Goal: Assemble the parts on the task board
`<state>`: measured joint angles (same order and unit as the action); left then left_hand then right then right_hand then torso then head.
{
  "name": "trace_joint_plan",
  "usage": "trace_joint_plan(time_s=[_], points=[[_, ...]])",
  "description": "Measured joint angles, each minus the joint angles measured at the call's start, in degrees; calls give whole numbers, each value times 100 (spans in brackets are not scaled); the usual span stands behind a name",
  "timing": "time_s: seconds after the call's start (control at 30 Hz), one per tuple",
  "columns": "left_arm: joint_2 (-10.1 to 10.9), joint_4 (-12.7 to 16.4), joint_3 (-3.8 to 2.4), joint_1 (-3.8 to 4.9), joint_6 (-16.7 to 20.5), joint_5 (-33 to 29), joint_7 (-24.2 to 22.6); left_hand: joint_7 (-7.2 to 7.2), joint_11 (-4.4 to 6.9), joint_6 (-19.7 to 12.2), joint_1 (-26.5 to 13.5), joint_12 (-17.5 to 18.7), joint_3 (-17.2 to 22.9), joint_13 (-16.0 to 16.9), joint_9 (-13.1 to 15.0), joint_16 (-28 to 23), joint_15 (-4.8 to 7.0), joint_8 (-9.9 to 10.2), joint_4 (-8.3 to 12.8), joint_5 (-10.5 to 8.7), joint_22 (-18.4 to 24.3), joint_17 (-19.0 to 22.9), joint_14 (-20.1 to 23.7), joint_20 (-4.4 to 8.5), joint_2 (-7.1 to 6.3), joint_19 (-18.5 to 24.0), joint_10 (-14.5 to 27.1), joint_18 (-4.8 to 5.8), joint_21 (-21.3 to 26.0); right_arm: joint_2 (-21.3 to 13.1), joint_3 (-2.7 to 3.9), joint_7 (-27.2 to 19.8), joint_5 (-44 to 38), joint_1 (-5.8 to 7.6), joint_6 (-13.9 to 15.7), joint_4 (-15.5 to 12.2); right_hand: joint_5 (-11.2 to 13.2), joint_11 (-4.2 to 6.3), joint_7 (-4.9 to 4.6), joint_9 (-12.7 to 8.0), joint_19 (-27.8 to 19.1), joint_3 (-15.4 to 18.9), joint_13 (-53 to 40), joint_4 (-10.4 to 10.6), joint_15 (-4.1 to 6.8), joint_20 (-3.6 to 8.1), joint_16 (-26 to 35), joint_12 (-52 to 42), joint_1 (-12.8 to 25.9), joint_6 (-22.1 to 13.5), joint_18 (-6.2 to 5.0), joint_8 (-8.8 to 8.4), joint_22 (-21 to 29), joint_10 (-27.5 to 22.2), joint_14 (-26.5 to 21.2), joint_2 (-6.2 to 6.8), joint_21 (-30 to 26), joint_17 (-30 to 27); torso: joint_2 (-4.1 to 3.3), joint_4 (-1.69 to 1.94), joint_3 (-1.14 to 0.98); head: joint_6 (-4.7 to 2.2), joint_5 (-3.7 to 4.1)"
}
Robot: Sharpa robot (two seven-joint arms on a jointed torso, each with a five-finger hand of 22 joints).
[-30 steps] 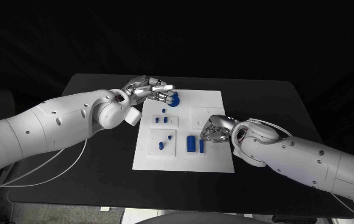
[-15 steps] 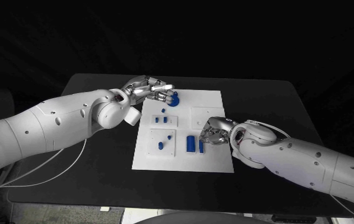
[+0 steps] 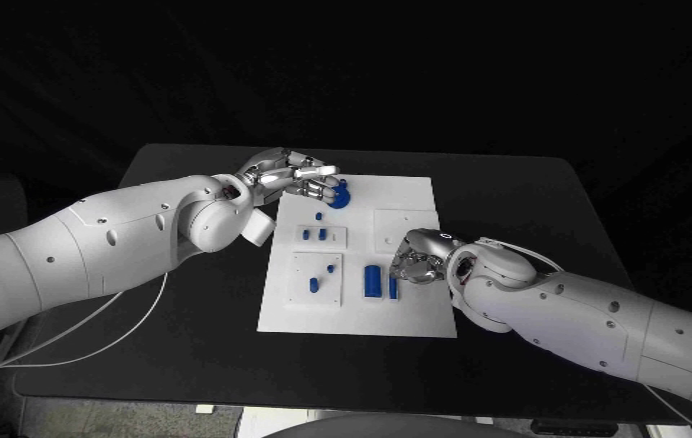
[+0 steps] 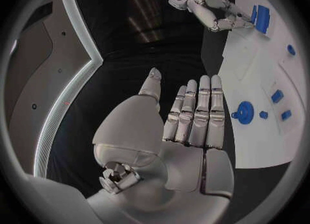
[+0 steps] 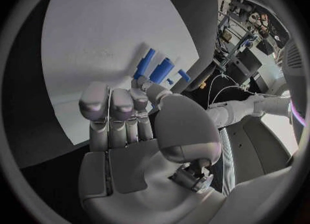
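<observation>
We are looking down at the task board (image 3: 411, 198), a white plate lying in the middle of the black table (image 3: 534, 198), and it is carrying raised white square panels with small blue parts scattered over them. Near the far left corner a round blue part (image 3: 340, 196) is sitting, flat with a knob in its centre as the left wrist view is showing it (image 4: 244, 113). Toward the near middle we are seeing a thick blue cylinder (image 3: 374, 279) lying beside a thinner blue bar (image 3: 394, 286), and smaller blue pieces (image 3: 320, 234) are dotting the panels to the left. The left hand (image 3: 296, 176) is hovering just beside the round part at the board's far left edge; from the head camera its fingers seem bunched, but the wrist camera is giving us what that view hides: the fingers (image 4: 197, 113) are stretched out straight, side by side, the palm bare and holding nothing. The right hand (image 3: 418, 256) is hanging over the board's near middle, just right of the cylinder and bar. Its wrist view is showing the fingers (image 5: 116, 105) curled in toward the thumb, and we cannot tell whether anything is pinched there.
</observation>
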<state>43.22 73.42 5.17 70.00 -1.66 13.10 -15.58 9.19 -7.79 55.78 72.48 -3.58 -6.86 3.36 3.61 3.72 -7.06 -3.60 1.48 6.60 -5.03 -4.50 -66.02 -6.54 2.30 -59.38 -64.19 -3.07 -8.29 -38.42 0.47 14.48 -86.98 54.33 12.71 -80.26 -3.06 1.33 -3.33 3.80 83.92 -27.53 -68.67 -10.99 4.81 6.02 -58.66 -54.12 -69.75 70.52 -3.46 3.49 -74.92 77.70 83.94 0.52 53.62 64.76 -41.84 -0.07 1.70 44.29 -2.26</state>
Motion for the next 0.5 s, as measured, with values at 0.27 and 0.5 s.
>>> trace_joint_plan(time_s=[0.27, 0.5], points=[[0, -2, 0, 0, -1, 0, 9, 0, 0, 0, 0, 0, 0, 0, 0, 0, 0, 0, 0, 0, 0, 0, 0, 0, 0, 0, 0, 0, -22, 56, 9, 145, -263, -68, 175, 61, 0, 22, 25, -1, 0, 113, 0, -79, 0, 0, -46, 0, -52, 171, -1, -6, 0, 22, 0, 52, 86, 37, 1, 1, -1, 15, -5], [2, -2, 0, 0, -2, 0, 18, 0, 0, 0, 0, 0, 0, 0, 0, 0, 0, 0, 0, 0, 0, 0, 0, 0, 0, 0, 0, 0, -22, 74, 11, 159, -482, -100, 342, 85, 0, 42, 33, 4, 0, 178, 0, -81, 0, 0, -46, 0, -117, 230, -1, -15, 0, 43, 0, 117, 86, 43, 1, 3, -1, 21, -9]])
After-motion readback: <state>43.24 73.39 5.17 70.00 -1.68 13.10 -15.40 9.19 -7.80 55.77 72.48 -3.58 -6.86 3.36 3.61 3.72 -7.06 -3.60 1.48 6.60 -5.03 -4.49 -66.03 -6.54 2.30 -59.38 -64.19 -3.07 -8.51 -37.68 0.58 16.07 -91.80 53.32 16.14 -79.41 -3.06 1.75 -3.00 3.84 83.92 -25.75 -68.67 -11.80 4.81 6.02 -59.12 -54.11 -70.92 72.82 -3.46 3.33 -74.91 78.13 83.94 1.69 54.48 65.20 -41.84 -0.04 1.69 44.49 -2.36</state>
